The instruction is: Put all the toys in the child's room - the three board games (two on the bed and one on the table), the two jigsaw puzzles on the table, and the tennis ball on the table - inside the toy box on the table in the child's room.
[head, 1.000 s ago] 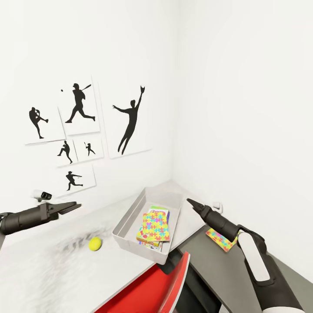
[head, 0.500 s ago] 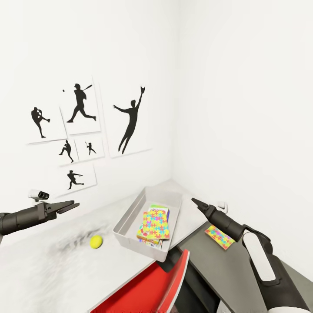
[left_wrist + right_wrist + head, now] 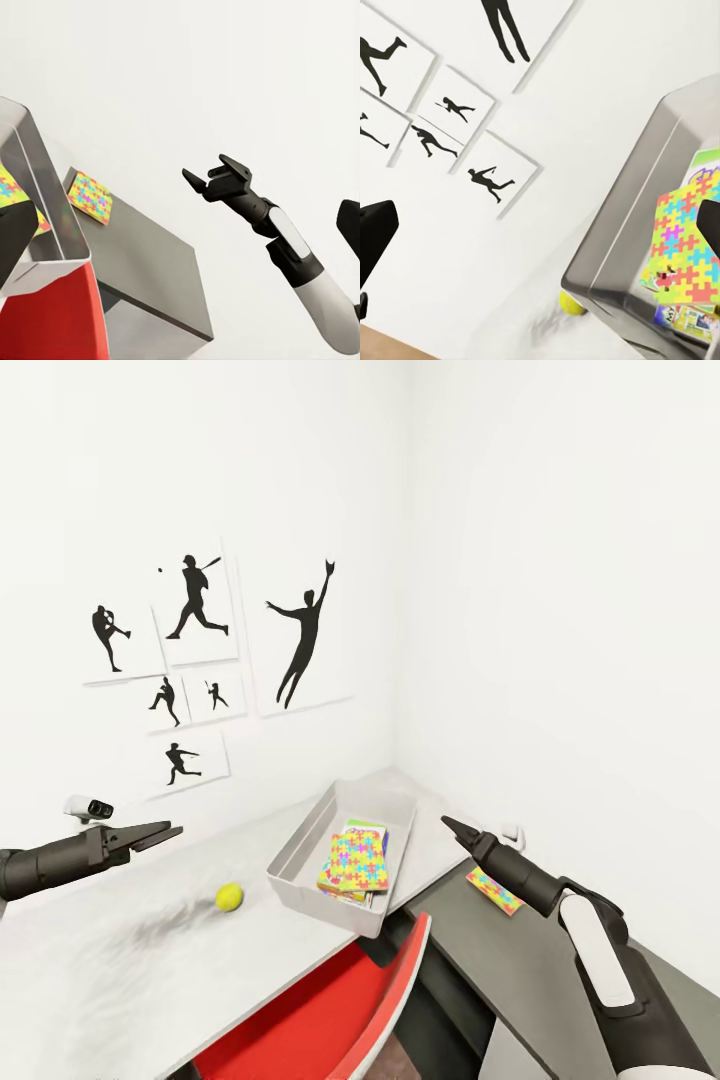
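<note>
**Inspector A:** Where do the task items lie?

**Inspector B:** The toy box [image 3: 300, 857] sits on the light-grey tabletop [image 3: 120, 980], near the room corner. Inside it, one jigsaw puzzle [image 3: 355, 860] lies flat on top of a board game [image 3: 368, 830], whose printed edge shows beneath. The second jigsaw puzzle [image 3: 494, 890] lies flat on the dark-grey wing [image 3: 520, 980], well apart from the box. The tennis ball [image 3: 229, 897] rests on the tabletop just beside the box's near corner, not touching it.

**Inspector A:** And the arms?

**Inspector B:** The left gripper [image 3: 150, 831] hangs above the tabletop, empty, jaws spread wide. The right gripper [image 3: 452, 825] is raised between the box and the wing; the left wrist view shows its jaws spread wide, holding nothing.

**Inspector A:** Surroundings?

**Inspector B:** Baseball-player prints [image 3: 200, 610] hang on the white wall. A red chair [image 3: 330, 1020] stands at the desk's near edge.
</note>
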Controlling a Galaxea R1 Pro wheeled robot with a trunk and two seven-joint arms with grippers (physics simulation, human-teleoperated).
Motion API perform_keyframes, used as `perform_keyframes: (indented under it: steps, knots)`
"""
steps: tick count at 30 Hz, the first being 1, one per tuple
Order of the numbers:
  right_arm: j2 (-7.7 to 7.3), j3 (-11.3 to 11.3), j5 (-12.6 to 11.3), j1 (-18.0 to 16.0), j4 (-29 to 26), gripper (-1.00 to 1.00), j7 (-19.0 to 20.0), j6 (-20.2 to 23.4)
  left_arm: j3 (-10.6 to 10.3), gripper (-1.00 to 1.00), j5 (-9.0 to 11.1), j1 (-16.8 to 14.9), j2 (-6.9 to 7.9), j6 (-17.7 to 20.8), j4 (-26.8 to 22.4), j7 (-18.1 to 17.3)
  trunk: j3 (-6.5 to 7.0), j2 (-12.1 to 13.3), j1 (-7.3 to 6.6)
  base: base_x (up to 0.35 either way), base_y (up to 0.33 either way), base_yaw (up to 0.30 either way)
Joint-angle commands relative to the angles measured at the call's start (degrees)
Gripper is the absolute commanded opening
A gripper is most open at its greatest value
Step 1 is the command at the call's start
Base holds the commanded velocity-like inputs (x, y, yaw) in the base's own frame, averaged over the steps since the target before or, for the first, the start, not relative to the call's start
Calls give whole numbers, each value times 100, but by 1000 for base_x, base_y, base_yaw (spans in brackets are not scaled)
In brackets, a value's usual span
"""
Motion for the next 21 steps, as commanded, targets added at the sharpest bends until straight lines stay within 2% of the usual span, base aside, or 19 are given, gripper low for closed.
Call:
perform_keyframes:
  steps: [1, 6, 12, 21]
  knots:
    - [0, -10, -19, -2, 2, 100, 8, 40, 0, 100, -7, -1, 1, 62, 0, -25, -3, -4, 2, -17, 0, 0]
    - [-1, -15, -19, -2, 12, 100, 8, 40, 0, 100, -7, -1, 1, 63, -4, -25, -3, -4, 2, -6, 0, 0]
    - [-1, -217, -19, -2, 79, 100, 8, 40, -3, 100, -7, -1, 1, 63, -12, -25, -3, -4, 2, 0, 0, 0]
    - [3, -284, -16, -2, 199, 100, 2, 37, -37, 100, -7, -1, 2, 64, -31, -25, -3, -4, 2, -5, 0, -2]
